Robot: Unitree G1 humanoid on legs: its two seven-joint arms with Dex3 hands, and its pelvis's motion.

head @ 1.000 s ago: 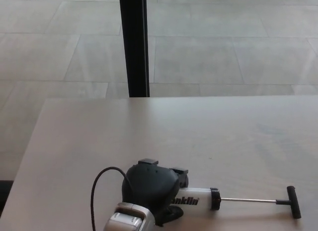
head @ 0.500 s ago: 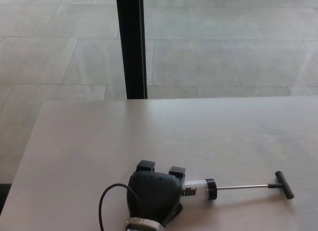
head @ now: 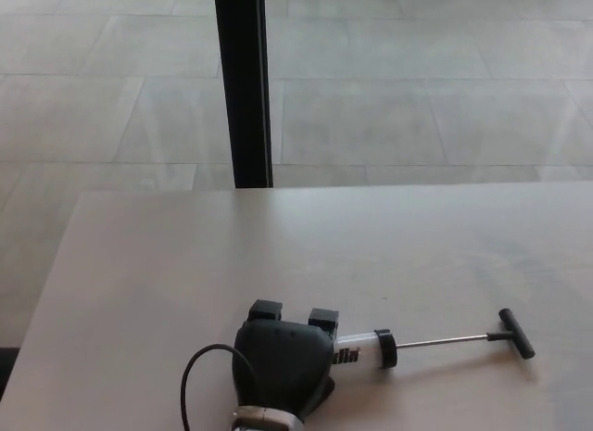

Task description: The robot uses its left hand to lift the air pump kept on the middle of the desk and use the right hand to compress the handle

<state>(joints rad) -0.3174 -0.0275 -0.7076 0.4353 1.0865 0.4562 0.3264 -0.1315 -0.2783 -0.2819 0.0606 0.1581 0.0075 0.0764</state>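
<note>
Left hand [head: 283, 361] at near edge of counter [head: 139, 283], left of centre, closed over left end of air pump [head: 366, 349]. Pump lying across, extending right from hand: barrel just beside fingers [head: 264, 310], rod beyond it, handle [head: 516, 334] at far right, well apart from hand. Cable [head: 199, 375] looping left of hand. Post [head: 243, 83] upright behind far counter edge, left of centre. Floor [head: 417, 79] beyond counter.
</note>
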